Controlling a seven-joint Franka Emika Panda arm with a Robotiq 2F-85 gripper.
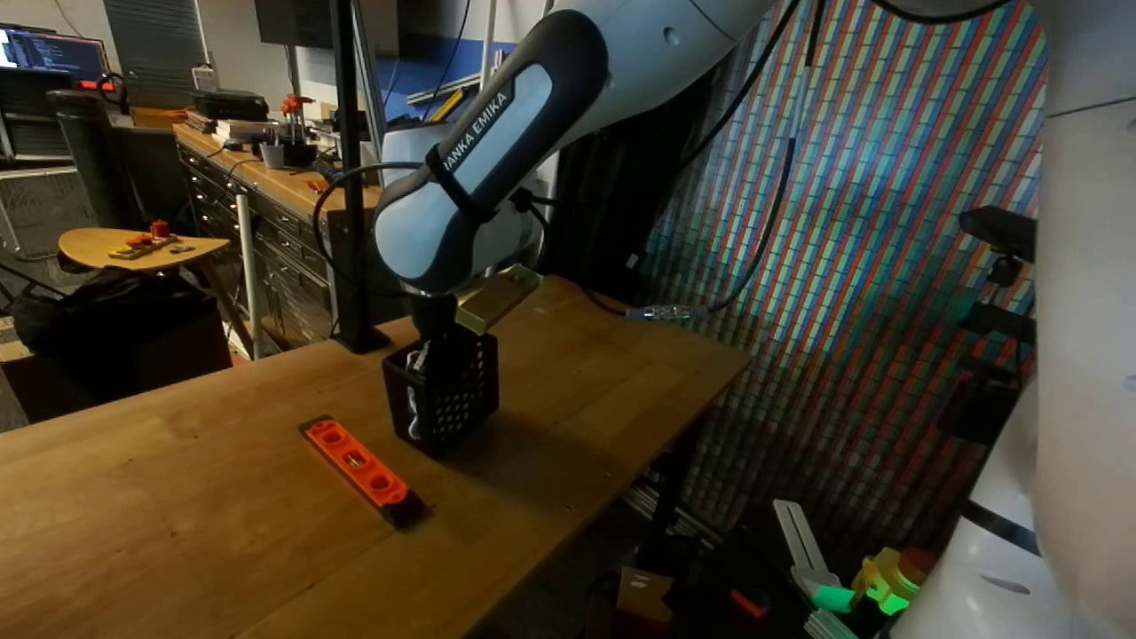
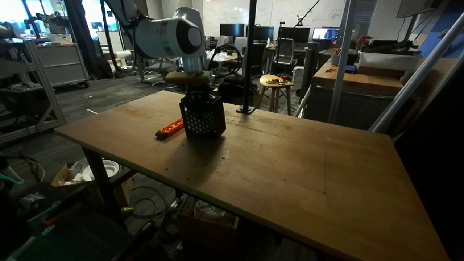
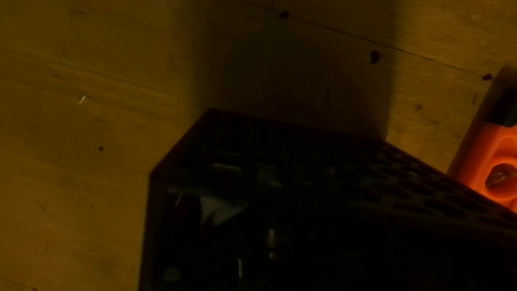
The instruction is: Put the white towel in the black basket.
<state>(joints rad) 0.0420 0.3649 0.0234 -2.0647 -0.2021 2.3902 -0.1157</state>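
Observation:
The black basket [image 1: 454,404] has holes in its sides and stands upright on the wooden table; it also shows in an exterior view [image 2: 203,121] and in the wrist view [image 3: 363,173]. My gripper [image 1: 435,342] points down into the basket's open top, its fingers hidden by the walls; it shows in an exterior view too [image 2: 197,97]. Bits of white cloth, seemingly the white towel [image 1: 413,414], show inside the basket, and a pale patch of it shows in the wrist view [image 3: 220,210]. The jaws are too dark to tell whether they hold it.
An orange level [image 1: 357,463] lies on the table [image 1: 222,532] close beside the basket; it also shows in an exterior view [image 2: 170,128] and the wrist view [image 3: 499,161]. A black upright post [image 1: 351,222] stands at the table's edge behind the basket.

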